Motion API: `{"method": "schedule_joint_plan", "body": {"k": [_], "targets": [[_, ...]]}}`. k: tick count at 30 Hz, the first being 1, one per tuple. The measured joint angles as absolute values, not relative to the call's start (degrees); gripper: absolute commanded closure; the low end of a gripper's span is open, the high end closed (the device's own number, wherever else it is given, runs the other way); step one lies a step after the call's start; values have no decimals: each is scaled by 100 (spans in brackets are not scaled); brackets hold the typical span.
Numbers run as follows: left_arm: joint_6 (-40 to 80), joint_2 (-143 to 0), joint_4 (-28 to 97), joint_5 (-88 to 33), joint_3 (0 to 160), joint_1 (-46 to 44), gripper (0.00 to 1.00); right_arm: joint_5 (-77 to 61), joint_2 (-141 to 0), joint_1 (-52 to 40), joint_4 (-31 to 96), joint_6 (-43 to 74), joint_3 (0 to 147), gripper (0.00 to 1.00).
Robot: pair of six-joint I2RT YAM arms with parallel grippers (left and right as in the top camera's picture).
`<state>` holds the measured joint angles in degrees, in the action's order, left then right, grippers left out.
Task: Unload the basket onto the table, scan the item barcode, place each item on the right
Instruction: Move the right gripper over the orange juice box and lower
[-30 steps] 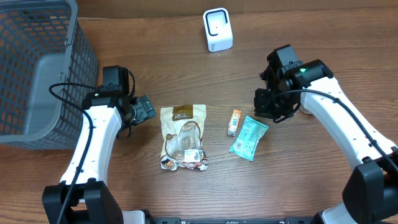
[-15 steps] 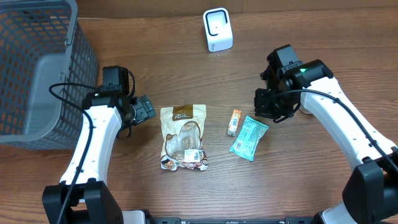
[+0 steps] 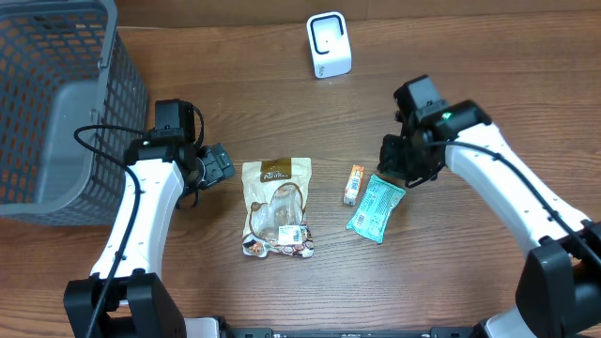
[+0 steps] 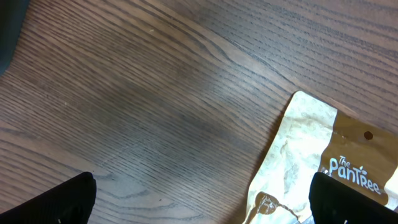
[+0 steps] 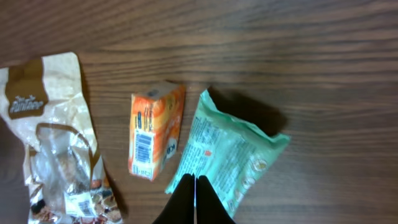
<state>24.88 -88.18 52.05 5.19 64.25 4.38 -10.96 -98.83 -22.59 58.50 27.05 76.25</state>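
Where the far-left corner of the wooden table (image 3: pixel 244 103) lies, a grey mesh basket (image 3: pixel 56 103) stands; just to its right the left gripper (image 3: pixel 222 165) hangs with its jaws spread wide and nothing between them; in the left wrist view its dark fingers (image 4: pixel 62 202) frame bare wood and one corner of the snack bag (image 3: pixel 275 207). That beige bag lies flat near the table's middle, toward the front edge, its brown header pointing to the far edge and a white label at its near end; further right, at the far edge and well apart from the goods, stands the white scanner (image 3: pixel 329 45). Next comes a small orange box (image 3: pixel 353 184), flat on the wood, apart from the bag, a barcode showing on its upper face in the right wrist view; just beside it lies the teal packet (image 3: pixel 377 207), tilted, and whether the two touch cannot be told. Over the packet's edge sits the right gripper (image 5: pixel 194 186), its fingertips pressed together and gripping nothing; whether the tips touch the wrapper cannot be told.
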Motion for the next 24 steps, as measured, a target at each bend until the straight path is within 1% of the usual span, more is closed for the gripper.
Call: {"method": "schedule_joint_plan", "body": {"k": [3, 12, 24], "targets": [[2488, -8818, 5207, 519, 6425, 438, 0, -1081, -9889, -2386, 5116, 2928, 7046, 96], [2488, -8818, 5207, 519, 6425, 438, 0, -1098, -9889, -2473, 3795, 3601, 6058, 96], [2488, -8818, 5210, 519, 6425, 438, 0, -1966, -9889, -2473, 3476, 3778, 5911, 96]]}}
